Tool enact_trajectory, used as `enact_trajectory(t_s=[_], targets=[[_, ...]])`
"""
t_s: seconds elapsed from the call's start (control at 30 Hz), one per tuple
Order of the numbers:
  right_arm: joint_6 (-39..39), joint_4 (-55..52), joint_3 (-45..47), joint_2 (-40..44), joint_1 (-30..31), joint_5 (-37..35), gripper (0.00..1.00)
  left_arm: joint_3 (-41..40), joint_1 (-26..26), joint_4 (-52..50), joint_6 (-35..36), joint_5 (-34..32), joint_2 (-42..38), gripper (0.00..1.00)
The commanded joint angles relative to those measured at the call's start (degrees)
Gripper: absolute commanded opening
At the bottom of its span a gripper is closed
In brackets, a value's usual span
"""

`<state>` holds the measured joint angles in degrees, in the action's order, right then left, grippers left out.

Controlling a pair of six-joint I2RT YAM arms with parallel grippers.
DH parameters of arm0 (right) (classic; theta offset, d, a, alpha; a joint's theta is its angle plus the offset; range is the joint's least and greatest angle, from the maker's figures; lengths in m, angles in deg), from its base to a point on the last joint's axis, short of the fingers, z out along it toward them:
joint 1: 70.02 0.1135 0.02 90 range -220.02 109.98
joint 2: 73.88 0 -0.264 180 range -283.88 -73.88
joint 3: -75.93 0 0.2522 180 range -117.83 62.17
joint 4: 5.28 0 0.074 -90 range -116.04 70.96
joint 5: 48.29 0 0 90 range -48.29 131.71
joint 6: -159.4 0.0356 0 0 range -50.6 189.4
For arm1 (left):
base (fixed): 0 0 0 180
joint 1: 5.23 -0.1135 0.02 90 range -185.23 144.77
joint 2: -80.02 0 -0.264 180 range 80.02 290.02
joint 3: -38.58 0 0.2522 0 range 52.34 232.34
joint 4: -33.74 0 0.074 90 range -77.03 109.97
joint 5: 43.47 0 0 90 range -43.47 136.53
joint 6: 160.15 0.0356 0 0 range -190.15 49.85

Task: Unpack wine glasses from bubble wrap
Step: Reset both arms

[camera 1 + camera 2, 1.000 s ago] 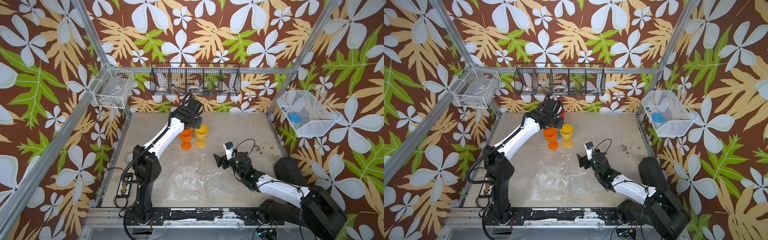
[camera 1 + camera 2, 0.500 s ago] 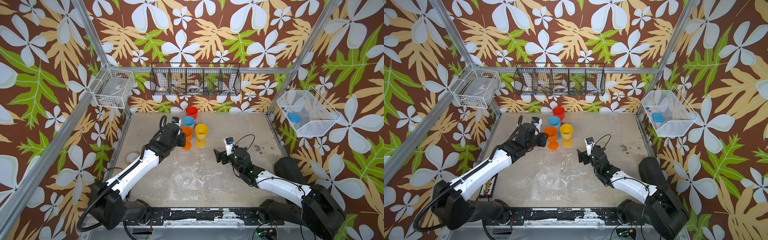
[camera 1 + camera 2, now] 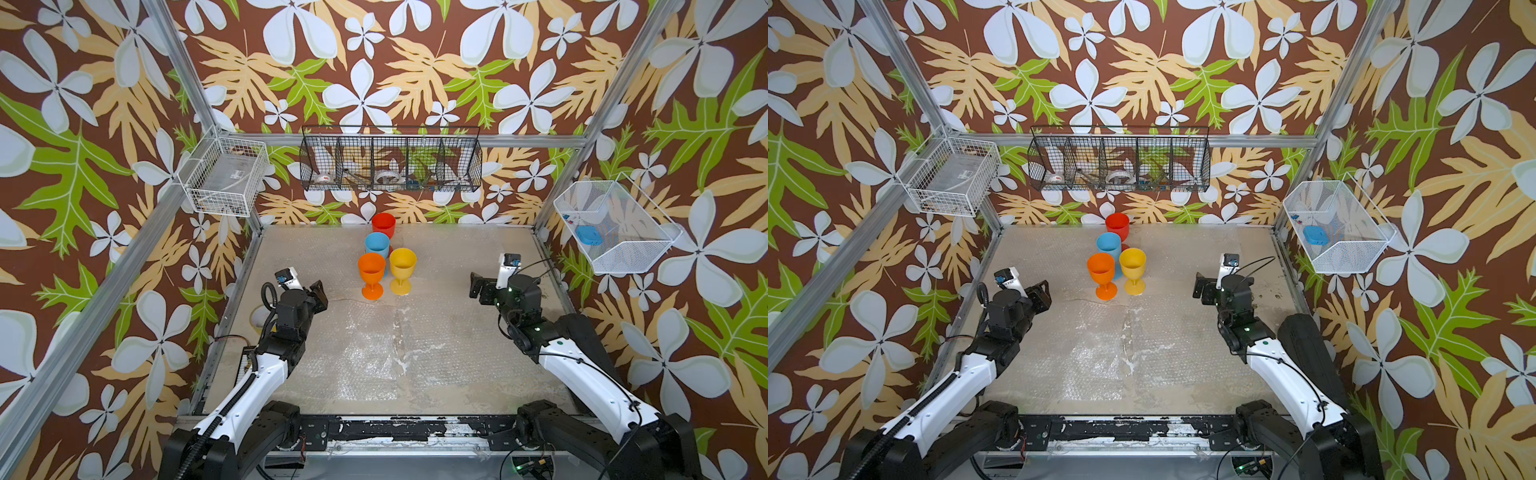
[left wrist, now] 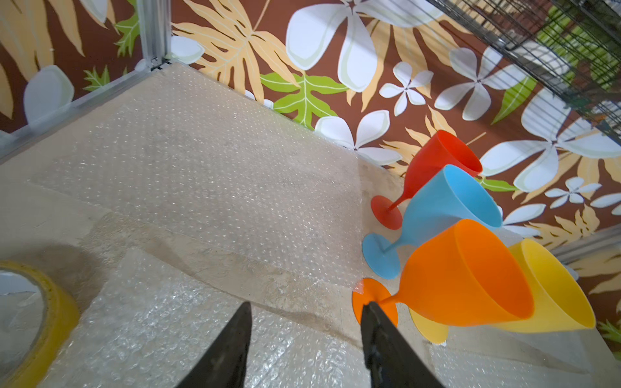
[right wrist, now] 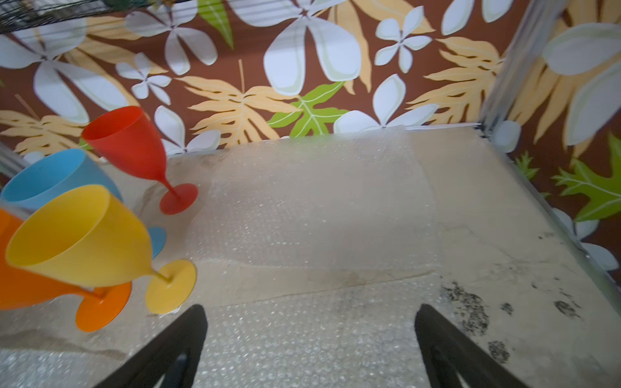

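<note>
The wine glasses stand upright and unwrapped in a tight cluster at the back centre: red [image 3: 383, 224], light blue [image 3: 377, 245], orange [image 3: 371, 270] and yellow [image 3: 402, 264]. Bubble wrap [image 3: 374, 353] lies as flat sheets over the table, also under both grippers in the wrist views. My left gripper [image 3: 318, 293] hovers left of the orange glass, open and empty [image 4: 307, 307], one fingertip [image 4: 369, 312] overlapping the orange foot [image 4: 366, 292] in that view. Off to the right of the cluster, my right gripper [image 3: 478, 286] is wide open [image 5: 309, 309] over bubble wrap [image 5: 302, 346].
A yellowish tape roll [image 4: 33, 319] lies by the left table edge. A black wire basket [image 3: 390, 164] hangs on the back wall, white wire baskets hang on the left [image 3: 224, 176] and right [image 3: 615, 226]. Dark specks [image 5: 470, 312] mark the table's right side.
My left arm has drawn back from over the glasses to the front left, uncovering the red and blue ones, and its jaws have widened. My right arm has moved right and opened further.
</note>
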<state>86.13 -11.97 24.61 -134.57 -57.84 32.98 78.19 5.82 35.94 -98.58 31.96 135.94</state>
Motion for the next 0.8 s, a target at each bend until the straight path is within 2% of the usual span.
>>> enact_trajectory(t_s=[0.0, 0.1, 0.17, 0.2, 0.33, 0.47, 0.77], targets=[[1.45, -2.71, -0.63, -1.02, -4.86, 0.31, 1.0, -2.42, -1.13, 10.07, -1.18, -7.38, 0.98, 0.61], [1.85, 2.3, 2.39, -1.74, -9.56, 0.34, 1.0, -4.39, -2.7, 12.86, -0.39, -9.38, 1.7, 0.78], [1.28, 6.5, 5.12, -2.57, -11.99, 0.55, 1.0, -6.61, -3.17, 15.83, 0.7, -11.85, 1.85, 0.96], [0.9, 8.31, 6.3, -3.23, -12.69, 0.09, 1.0, -7.49, -3.52, 17.14, 1.25, -12.34, 1.97, 1.0], [-2.14, 15.65, 9.64, -7.91, -13.38, -3.58, 1.0, -10.34, -4.93, 22.19, 4.39, -13.02, 3.11, 1.0], [-3.79, 21.68, 10.71, -11.34, -13.4, -2.22, 1.0, -12.4, -6.05, 26.55, 5.61, -11.77, 3.89, 1.0], [-9.86, 38.38, 17.8, -14.03, -13.39, -1.34, 1.0, -15.43, -6.74, 36.91, 13.99, -9.16, 6.35, 1.0]])
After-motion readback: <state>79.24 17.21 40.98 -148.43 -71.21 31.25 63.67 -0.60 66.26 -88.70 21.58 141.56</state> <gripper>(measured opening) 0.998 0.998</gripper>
